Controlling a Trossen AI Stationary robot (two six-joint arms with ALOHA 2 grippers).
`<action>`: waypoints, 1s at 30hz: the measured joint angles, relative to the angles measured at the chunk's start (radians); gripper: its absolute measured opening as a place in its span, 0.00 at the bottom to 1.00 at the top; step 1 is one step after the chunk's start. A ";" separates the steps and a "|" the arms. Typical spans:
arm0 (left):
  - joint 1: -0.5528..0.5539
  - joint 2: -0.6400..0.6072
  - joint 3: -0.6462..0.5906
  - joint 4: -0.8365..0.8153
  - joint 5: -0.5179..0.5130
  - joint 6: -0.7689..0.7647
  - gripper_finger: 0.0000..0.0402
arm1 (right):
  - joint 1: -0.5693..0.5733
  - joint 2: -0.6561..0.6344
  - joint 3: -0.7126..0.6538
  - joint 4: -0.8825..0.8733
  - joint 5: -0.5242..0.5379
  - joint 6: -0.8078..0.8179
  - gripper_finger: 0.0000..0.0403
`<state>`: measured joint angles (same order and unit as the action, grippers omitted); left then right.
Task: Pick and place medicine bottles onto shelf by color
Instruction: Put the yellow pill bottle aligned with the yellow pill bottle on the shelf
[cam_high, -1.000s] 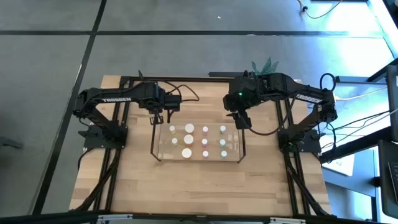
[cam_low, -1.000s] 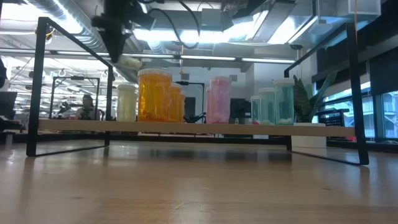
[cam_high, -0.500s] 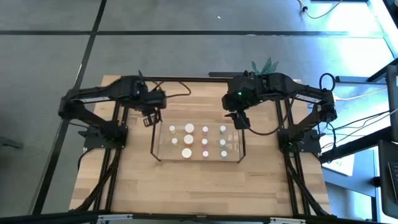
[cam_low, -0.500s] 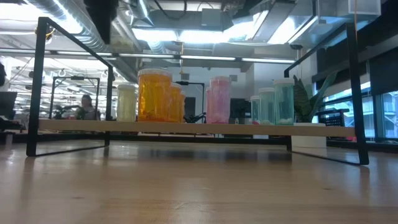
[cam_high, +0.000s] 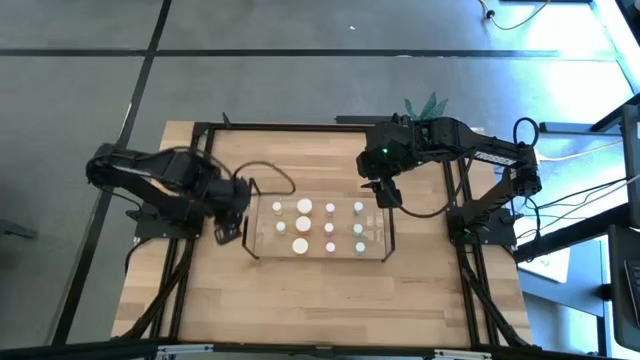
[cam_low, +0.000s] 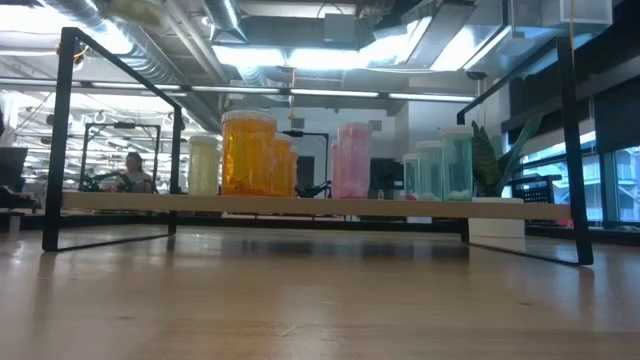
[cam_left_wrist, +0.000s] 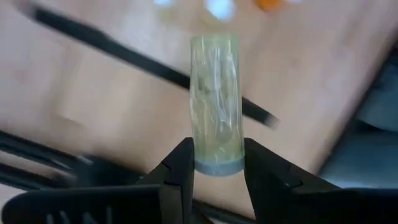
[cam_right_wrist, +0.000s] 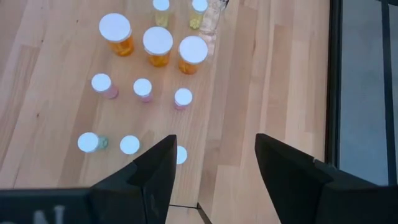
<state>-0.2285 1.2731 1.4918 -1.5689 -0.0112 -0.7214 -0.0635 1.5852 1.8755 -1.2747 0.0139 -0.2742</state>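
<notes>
The clear shelf (cam_high: 385, 243) stands mid-table with several white-capped medicine bottles on it. In the low view they stand upright on the shelf board (cam_low: 120, 202): pale yellow (cam_low: 203, 165), orange (cam_low: 248, 152), pink (cam_low: 352, 160) and green (cam_low: 445, 168). My left gripper (cam_high: 225, 232) hangs just off the shelf's left end, shut on a pale yellowish see-through bottle (cam_left_wrist: 216, 93). My right gripper (cam_high: 388, 195) hovers open over the shelf's far right corner; nothing lies between its fingers (cam_right_wrist: 155, 174). My left gripper pinches the pale bottle at its capped end (cam_left_wrist: 217, 165) between its two fingers (cam_left_wrist: 177, 177). The fingers point steeply down from above. The bottle's body reaches out past the fingertips in line with them, lifted clear of the table and the shelf.
Black frame rails (cam_high: 200, 190) run along the table's left, right and far sides. A green plant (cam_high: 425, 103) stands at the far edge. The near half of the wooden top (cam_high: 320, 300) is bare. A person (cam_low: 133, 170) sits in the room behind.
My left gripper has swung from the far side of the shelf's left end toward the table's left and near edges, rising out of the low view and rolling at the wrist. The pale bottle has stayed in its fingers throughout.
</notes>
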 joint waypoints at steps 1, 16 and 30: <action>-0.028 0.002 0.000 0.004 0.041 -0.048 0.25 | 0.000 0.000 0.000 0.000 0.000 0.000 0.55; -0.337 0.036 0.000 0.217 0.404 -0.815 0.25 | 0.000 0.000 0.000 0.007 -0.065 -0.067 0.55; -0.344 0.211 0.000 0.216 0.642 -0.890 0.25 | 0.002 0.000 0.000 -0.017 -0.403 -0.174 0.55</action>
<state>-0.5721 1.4843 1.4918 -1.3529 0.6306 -1.6115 -0.0616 1.5856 1.8755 -1.2917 -0.3890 -0.4478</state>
